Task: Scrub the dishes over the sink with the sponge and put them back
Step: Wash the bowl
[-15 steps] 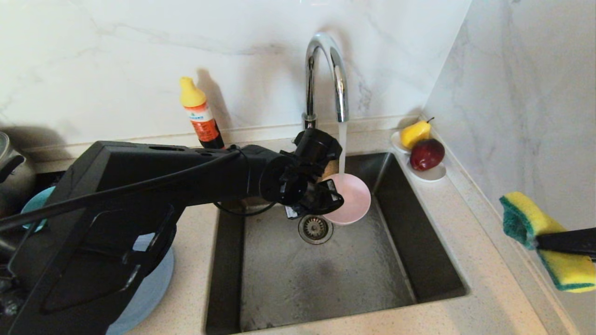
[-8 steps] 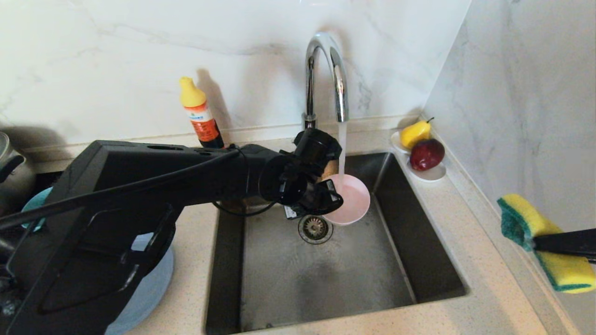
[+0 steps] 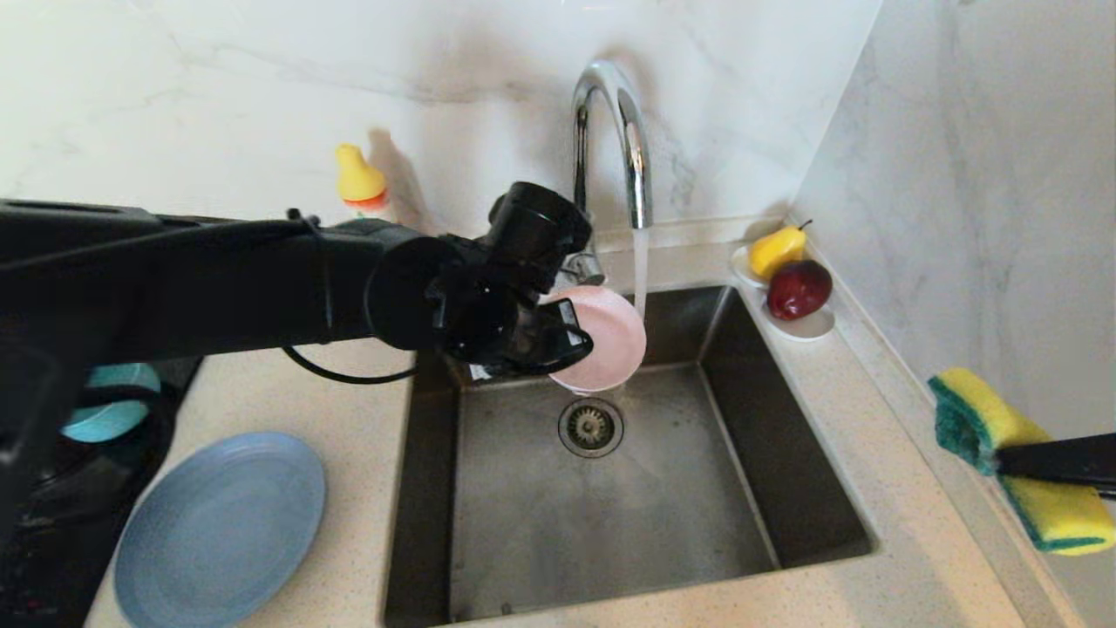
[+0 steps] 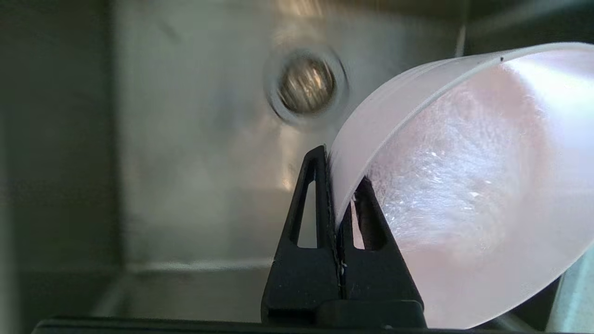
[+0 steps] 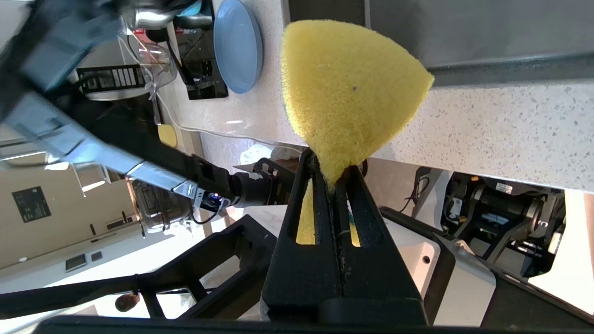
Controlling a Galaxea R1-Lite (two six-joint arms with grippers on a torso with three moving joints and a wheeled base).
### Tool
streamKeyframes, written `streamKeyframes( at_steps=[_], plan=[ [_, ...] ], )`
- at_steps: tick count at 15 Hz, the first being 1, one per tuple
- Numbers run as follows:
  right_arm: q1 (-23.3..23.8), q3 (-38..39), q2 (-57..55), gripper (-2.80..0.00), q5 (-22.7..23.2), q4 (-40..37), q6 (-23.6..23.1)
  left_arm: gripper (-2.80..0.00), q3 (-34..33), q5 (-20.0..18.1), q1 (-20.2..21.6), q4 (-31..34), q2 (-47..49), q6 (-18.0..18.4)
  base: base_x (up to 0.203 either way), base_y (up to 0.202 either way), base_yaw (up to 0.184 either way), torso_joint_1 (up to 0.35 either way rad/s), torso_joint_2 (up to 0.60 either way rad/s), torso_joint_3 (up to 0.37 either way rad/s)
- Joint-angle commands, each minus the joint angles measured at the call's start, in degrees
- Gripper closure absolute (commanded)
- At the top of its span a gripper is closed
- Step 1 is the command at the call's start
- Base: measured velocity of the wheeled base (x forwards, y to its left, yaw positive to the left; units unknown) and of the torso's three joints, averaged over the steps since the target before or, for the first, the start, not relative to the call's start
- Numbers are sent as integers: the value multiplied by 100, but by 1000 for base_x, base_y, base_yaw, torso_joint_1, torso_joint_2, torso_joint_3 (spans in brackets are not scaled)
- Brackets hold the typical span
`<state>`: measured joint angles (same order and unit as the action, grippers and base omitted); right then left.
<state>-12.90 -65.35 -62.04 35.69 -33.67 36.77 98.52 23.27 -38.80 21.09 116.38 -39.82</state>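
Note:
My left gripper is shut on the rim of the pale pink bowl, holding it tilted above the back of the steel sink, just left of the water running from the chrome tap. The bowl's inside is wet. Out over the right counter, my right gripper is shut on the yellow sponge with its green scouring side, squeezed at the middle. The slate-blue plate lies on the left counter. The teal bowl sits at the far left, partly behind my arm.
A drain strainer sits in the sink floor. A yellow-capped bottle stands at the back wall. A white saucer with a pear and a red apple sits at the sink's back right corner.
My left arm has risen and drawn left, lifting the pink bowl out from under the water stream. The blue plate now shows whole. The right gripper with the sponge has stayed put.

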Motion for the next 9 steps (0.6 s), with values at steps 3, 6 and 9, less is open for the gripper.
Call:
streamKeyframes(
  at_steps=[3,6,9],
  plan=[
    [-2,93,60,0,25,-17,24,0,-1808,306,77,-1556,-1459,800,0,0,0,0,0,0],
    [-2,278,63,0,25,64,24,0,-3404,310,88,-3849,-1974,1670,0,0,0,0,0,0],
    [-2,512,20,0,33,337,32,0,-4430,135,92,-5941,-2281,2318,0,0,0,0,0,0]
  ],
)
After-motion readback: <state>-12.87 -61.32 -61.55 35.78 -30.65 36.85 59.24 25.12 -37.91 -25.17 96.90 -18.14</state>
